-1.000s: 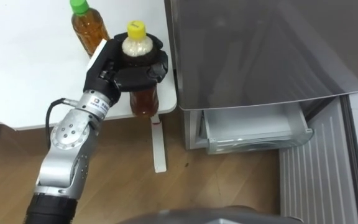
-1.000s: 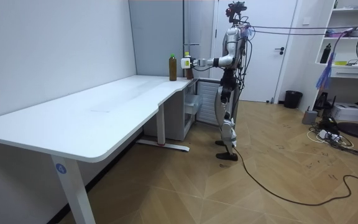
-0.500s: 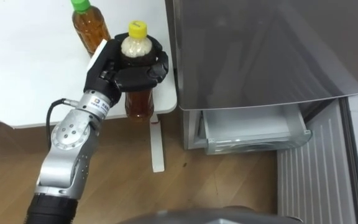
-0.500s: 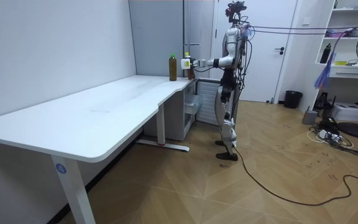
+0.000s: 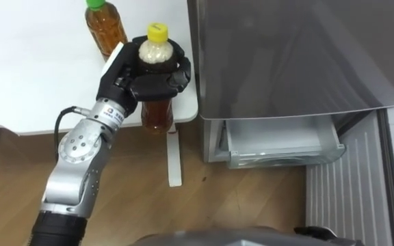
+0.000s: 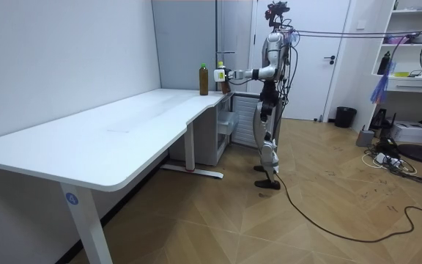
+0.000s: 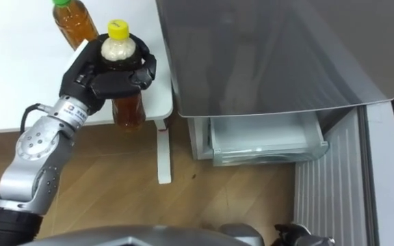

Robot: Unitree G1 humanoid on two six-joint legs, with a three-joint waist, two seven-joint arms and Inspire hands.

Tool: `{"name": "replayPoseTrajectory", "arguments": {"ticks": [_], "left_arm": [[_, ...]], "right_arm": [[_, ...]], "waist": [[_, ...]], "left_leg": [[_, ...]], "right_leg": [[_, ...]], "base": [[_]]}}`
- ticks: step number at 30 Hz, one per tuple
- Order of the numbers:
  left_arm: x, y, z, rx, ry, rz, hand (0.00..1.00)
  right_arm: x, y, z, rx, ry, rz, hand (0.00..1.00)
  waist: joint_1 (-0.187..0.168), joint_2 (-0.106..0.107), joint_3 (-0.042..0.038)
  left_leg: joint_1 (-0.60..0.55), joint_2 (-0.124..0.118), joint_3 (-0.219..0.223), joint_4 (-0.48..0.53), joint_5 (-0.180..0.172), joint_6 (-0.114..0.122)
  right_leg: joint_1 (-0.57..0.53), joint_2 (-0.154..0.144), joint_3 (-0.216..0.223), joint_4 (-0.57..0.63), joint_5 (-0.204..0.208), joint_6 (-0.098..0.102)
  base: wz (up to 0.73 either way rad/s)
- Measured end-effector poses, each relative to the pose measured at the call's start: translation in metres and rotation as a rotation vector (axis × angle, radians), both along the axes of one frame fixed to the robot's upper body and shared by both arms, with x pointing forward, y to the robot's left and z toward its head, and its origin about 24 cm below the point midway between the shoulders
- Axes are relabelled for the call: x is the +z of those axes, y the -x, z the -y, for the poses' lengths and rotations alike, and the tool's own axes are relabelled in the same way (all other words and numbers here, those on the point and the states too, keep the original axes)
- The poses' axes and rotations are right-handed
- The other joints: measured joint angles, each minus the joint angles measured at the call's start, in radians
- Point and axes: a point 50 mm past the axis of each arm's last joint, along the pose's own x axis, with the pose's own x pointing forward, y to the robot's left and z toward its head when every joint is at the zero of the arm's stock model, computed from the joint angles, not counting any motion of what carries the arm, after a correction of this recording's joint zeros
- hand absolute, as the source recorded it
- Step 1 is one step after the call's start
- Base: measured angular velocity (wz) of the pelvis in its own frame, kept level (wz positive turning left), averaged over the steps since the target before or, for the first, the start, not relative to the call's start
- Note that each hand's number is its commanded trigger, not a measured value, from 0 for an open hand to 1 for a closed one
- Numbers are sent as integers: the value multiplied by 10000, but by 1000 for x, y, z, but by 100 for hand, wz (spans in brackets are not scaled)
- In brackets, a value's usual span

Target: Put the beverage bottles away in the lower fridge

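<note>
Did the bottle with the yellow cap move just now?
No. In the room view the yellow-capped brown drink bottle, gripped by the left hand, keeps its place beside the green-capped brown bottle; the eye view's shift is the camera's.

A yellow-capped bottle [image 5: 156,113] of amber drink is held upright in the left hand [image 5: 146,78], whose fingers are wrapped round its upper body, over the near right corner of the white table [image 5: 33,82]. A green-capped bottle [image 5: 107,31] of like amber drink is stood upright on the table, just far-left of it. To the right, the lower fridge drawer [image 5: 279,143] is seen pulled open.
</note>
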Motion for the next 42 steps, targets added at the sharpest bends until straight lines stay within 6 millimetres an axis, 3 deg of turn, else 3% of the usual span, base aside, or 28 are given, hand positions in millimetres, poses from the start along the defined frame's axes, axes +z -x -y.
{"name": "replayPoseTrajectory", "arguments": {"ticks": [6,10,17,20,22,25,29,42], "left_arm": [[-1,0,5,115,185,9,100],[-1,1,13,-130,471,60,100],[-5,6,26,-829,931,-236,100],[-13,12,30,-1291,720,-629,100],[-24,17,35,-1597,626,-1100,100],[-35,26,41,-1944,565,-1570,100],[-39,32,41,-2132,680,-1782,100],[-38,34,51,-2899,979,-1748,100]], "right_arm": [[9,-30,-1,1035,80,1000,0],[16,-47,-10,1760,-237,1636,0],[32,-65,-27,3423,-342,2737,0],[47,-87,-51,3245,-1410,4135,0],[55,-97,-81,3094,-2610,4985,0],[59,-101,-103,3140,-3806,5316,0],[61,-100,-109,3077,-4475,5187,0],[91,-117,-126,3719,-6020,6213,0]], "waist": [[84,38,8],[276,-78,42],[560,-225,-8],[535,-253,-23],[519,-262,-44],[487,-263,-43],[439,-262,-38],[102,-232,1]], "left_leg": [[37,4,12,-10,1,-2],[67,0,34,-15,1,-2],[32,-1,23,-4,1,-2],[10,13,18,59,1,-2],[70,13,-46,76,1,-2],[82,4,-149,76,0,-2],[45,-18,-146,99,0,-2],[-471,-44,-138,442,-4,2]], "right_leg": [[-6,5,-18,4,0,0],[1,-1,-22,-12,-1,0],[1,-24,-86,-8,-1,0],[28,-23,-127,-14,3,-7],[114,-20,-172,-13,3,-7],[189,-47,-330,-20,3,-6],[180,-95,-409,2,3,-5],[-146,-147,-539,70,8,8]], "base": [[0],[0],[0],[1],[8],[16],[2],[3]]}}
